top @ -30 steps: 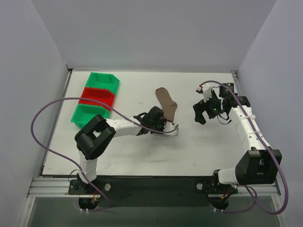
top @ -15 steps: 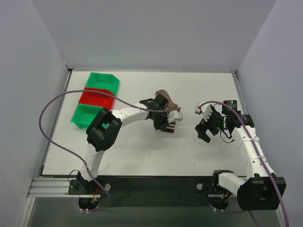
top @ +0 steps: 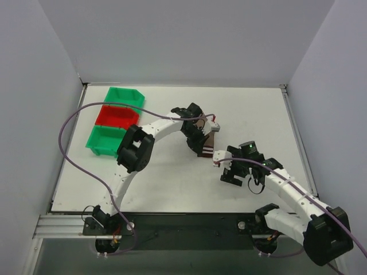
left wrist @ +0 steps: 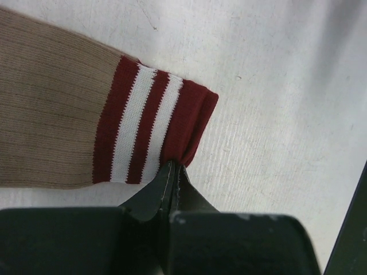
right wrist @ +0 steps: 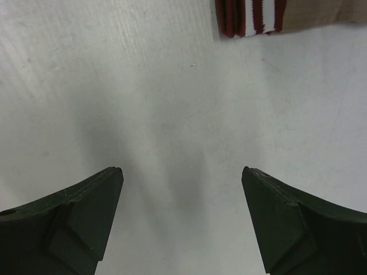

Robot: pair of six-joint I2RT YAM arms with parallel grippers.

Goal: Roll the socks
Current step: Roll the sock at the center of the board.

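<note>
1. Nearest us, the bases of the two arms sit side by side at the near edge of the flat white table [top: 172, 186]. A purple cable [top: 71, 166] loops up from the left one.
2. A little farther in, right of the table's middle, the right tool [top: 225, 170] hangs over bare tabletop. Its own wrist view shows its two dark fingers [right wrist: 86, 206] standing wide apart, with nothing between them.
3. Just beyond it, near the middle of the table, lies the tan-brown ribbed knit sock [top: 209, 143], with its dark maroon cuff crossed by two white stripes. The cuff end lies toward the near edge. The tan part runs toward the far edge and is mostly hidden under the left arm.
4. In the right wrist view that maroon cuff [right wrist: 249, 17] shows at the top of the picture, well apart from the fingers.
5. The left arm reaches from the near-left corner across to the sock. The fingers of the left tool [left wrist: 174, 169] are pressed together, clamped on one corner of the cuff, where the knit puckers. The rest of the sock rests flat on the table.
6. Farthest from us, by the far-left corner, three small plastic bins stand touching in a row: a green bin [top: 103, 139], a red bin [top: 117, 116] and a second green bin [top: 123, 97].
</note>
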